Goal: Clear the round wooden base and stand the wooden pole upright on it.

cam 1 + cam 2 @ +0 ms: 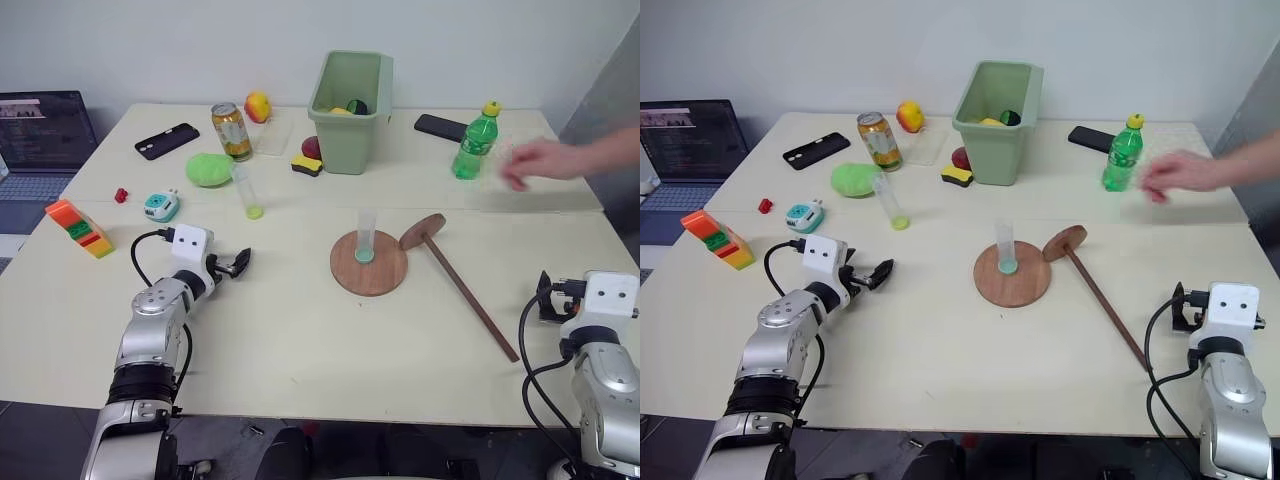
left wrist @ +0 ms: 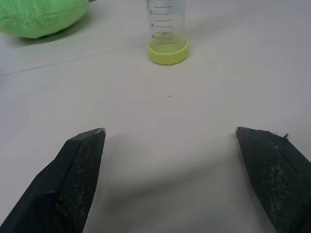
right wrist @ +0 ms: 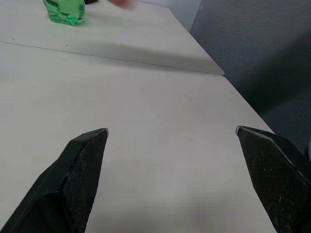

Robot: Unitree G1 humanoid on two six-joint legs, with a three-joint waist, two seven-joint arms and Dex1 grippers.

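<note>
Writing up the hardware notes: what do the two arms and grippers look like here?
Both arms have silver-grey metal segments with black joints and looping black cables. Each wrist carries a white box with two small dark dots. The left gripper has two black fingers, wedge-shaped with finely textured inner pads; the right gripper has matching fingers.

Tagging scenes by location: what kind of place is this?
Probably an office or lab room set up for robot trials: a pale table against a plain wall, an open laptop at its edge, and assorted test props like a green bin and soda can.
</note>
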